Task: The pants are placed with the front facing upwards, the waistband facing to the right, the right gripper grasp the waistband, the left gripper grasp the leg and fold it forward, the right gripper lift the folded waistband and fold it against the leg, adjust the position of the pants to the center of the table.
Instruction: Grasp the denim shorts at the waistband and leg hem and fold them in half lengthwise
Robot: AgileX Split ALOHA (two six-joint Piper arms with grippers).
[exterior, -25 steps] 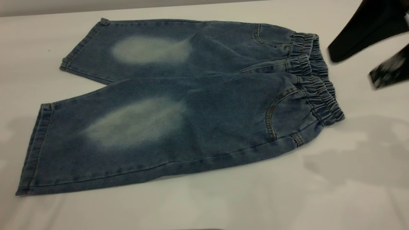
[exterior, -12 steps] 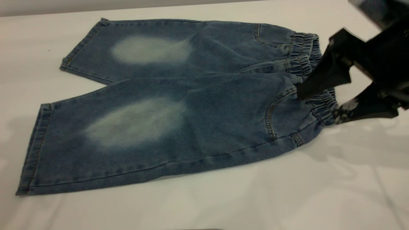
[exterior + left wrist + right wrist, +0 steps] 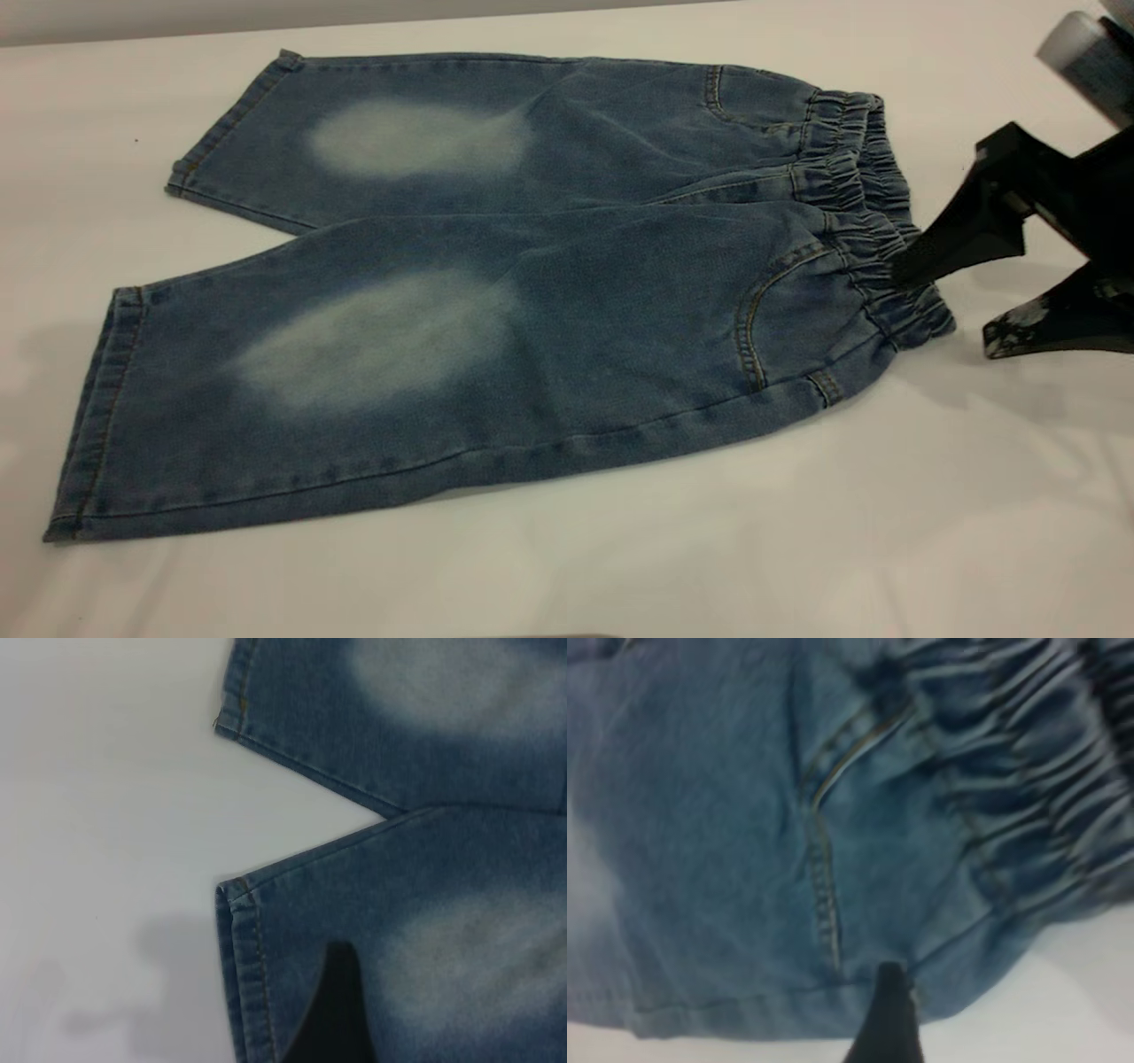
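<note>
The blue denim pants [image 3: 496,292] lie flat and front up on the white table [image 3: 567,576], legs to the left. The gathered waistband [image 3: 873,221] is at the right. My right gripper [image 3: 943,310] is open at the waistband's near end. Its plain black finger [image 3: 939,248] is over the elastic and its white-scuffed finger [image 3: 1019,332] is above bare table. In the right wrist view one finger [image 3: 888,1019] shows by the pocket seam [image 3: 824,895]. My left gripper [image 3: 434,992] is outside the exterior view. Its one visible finger [image 3: 332,1010] hovers over a leg near the hem [image 3: 239,948].
The far leg's hem [image 3: 226,124] lies near the back left, and the near leg's hem [image 3: 93,416] reaches close to the left edge of the view. Bare table surrounds the pants at the front and right. A grey wall strip [image 3: 177,18] runs behind the table.
My right gripper came down from the upper right to the waistband, then drew back slightly to the right and lower. The pants have not moved.
</note>
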